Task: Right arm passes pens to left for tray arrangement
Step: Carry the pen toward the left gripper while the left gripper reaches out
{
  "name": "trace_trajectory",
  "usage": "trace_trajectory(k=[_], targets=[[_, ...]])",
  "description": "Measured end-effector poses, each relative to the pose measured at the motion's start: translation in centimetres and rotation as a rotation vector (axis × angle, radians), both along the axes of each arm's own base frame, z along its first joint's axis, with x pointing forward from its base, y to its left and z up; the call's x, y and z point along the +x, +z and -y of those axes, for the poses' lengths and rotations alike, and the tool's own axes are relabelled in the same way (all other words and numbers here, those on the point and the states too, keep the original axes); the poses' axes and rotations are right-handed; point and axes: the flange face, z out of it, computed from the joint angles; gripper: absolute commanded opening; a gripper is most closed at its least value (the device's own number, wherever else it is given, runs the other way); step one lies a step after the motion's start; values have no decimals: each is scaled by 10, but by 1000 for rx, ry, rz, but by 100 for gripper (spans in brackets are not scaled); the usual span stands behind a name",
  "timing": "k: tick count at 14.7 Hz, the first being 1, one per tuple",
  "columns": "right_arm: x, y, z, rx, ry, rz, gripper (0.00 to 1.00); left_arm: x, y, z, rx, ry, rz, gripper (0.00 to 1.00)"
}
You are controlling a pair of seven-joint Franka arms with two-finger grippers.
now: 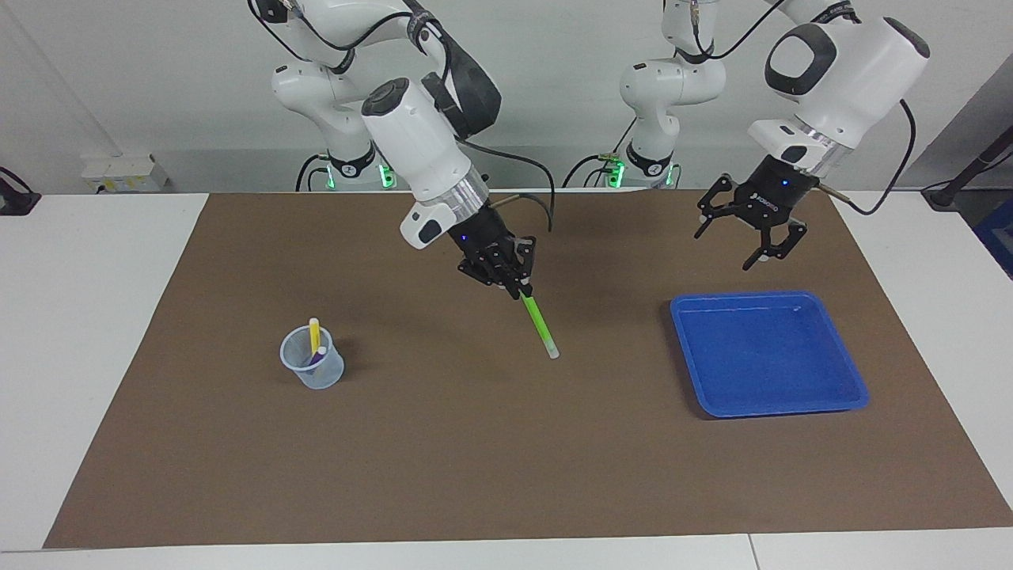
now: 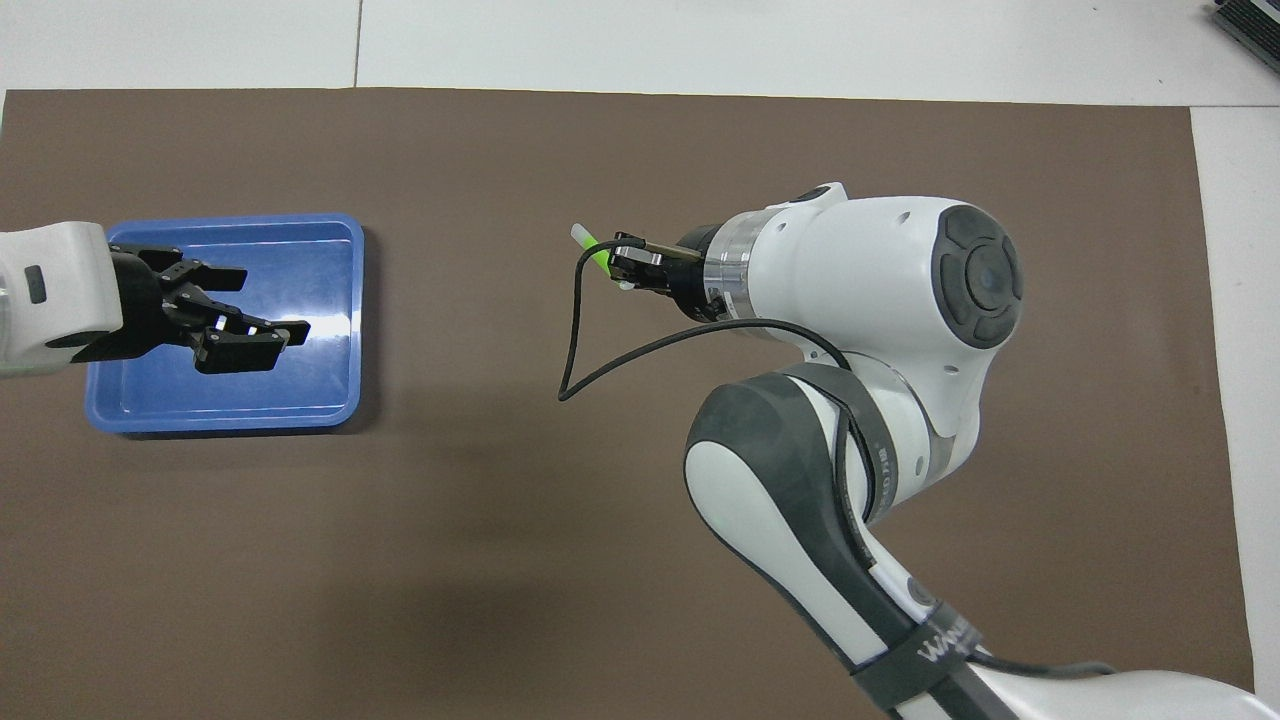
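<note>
The green pen (image 1: 540, 326) is hanging over the mat's middle, pinched at its top end by the right gripper (image 1: 522, 291). The handover is under way, I judge: next, the spread-fingered left gripper (image 1: 750, 241), hovering by the empty blue tray (image 1: 839, 396), must come meet it. The clear cup (image 1: 313, 368) is half hiding the yellow pen (image 1: 314, 335) and purple pen (image 1: 318, 356).

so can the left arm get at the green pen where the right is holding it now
Probably yes: the left gripper hangs open above the tray, and bare mat lies between it and the green pen, whose lower end sticks out free below the right gripper.
</note>
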Motion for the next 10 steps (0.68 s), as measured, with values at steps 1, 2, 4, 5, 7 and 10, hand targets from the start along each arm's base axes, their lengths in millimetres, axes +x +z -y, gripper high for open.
trace_trajectory(k=[1, 2, 4, 5, 7, 10], targets=[[-2, -1, -1, -8, 18, -10, 13, 4, -6, 0, 4, -27, 28, 93], [-3, 0, -1, -18, 48, -10, 13, 9, -9, 2, 0, -55, 61, 93], [-3, 7, 1, -36, 111, -6, 13, 15, -14, 19, -6, -117, 124, 93], [-3, 13, 3, -43, 142, -11, 14, 18, -18, 31, -2, -152, 159, 93], [-2, 32, 6, -49, 184, -20, 14, 24, -23, 52, 15, -212, 237, 92], [-2, 59, 4, -40, 206, -8, 14, 27, -30, 65, -57, -151, 225, 94]])
